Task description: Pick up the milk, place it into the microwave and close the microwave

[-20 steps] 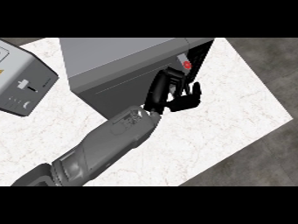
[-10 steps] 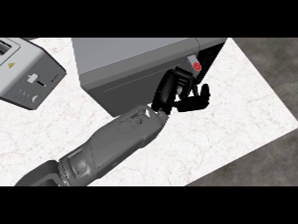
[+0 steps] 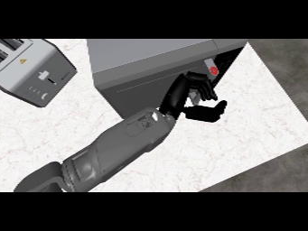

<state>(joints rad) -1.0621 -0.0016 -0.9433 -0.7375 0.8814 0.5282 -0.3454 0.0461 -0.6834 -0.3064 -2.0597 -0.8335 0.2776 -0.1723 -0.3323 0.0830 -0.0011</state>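
The grey microwave (image 3: 156, 54) stands at the top centre of the head view. Its dark front door (image 3: 139, 92) looks shut or nearly so, and a red button (image 3: 213, 70) shows on the panel at its right end. My left hand (image 3: 195, 95) is at the door's right end, just below the button. Its fingers are bent but relaxed, its thumb (image 3: 208, 111) is spread to the right, and nothing is held between them. The milk is not visible anywhere. My right hand is out of view.
A silver toaster (image 3: 30, 67) stands at the upper left on the white marble counter (image 3: 249, 126). The counter's edge runs diagonally down the right side, with dark floor (image 3: 296, 72) beyond it.
The whole scene has slid to the right in the view, and more of the toaster shows. My left hand stays at the microwave's front by the button.
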